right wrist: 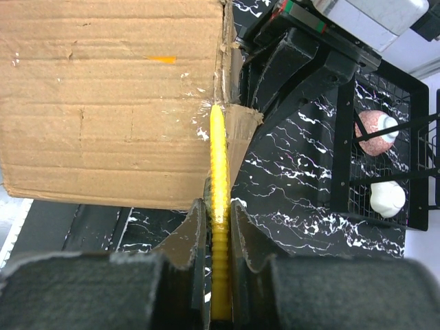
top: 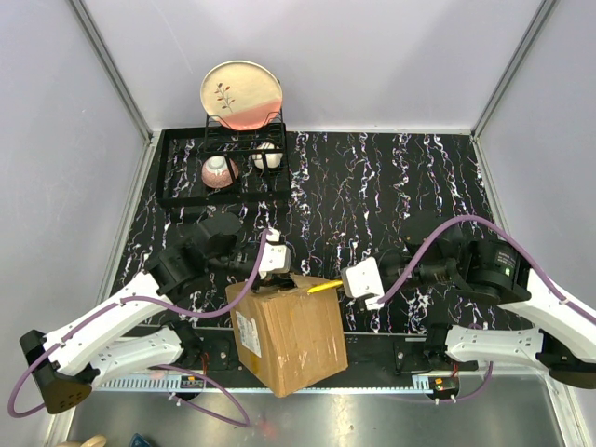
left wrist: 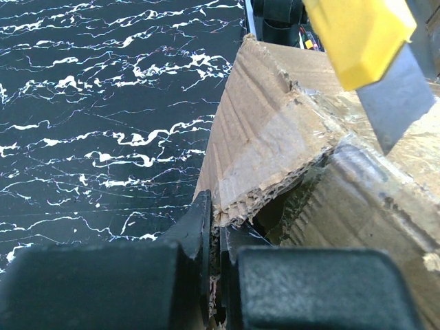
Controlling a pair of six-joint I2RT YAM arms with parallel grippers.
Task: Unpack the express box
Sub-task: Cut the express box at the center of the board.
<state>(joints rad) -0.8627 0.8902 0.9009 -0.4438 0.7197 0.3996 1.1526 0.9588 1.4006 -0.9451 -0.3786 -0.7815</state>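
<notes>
Knife (left wrist: 371, 55) blade meets the express box (top: 289, 335) at the near edge of the bench (top: 391, 186); we can't see inside. Right hand (right wrist: 218, 220) pinches the yellow handle; left hand (left wrist: 214, 230) pinches the torn flap corner.

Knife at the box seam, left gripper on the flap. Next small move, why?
Probably draw the yellow utility knife in the right gripper slightly along the clear tape on the express box: its blade sits at it, and the left gripper pinches the flap edge.

Skewed brown express box (top: 289, 340), tape-wrapped
</notes>
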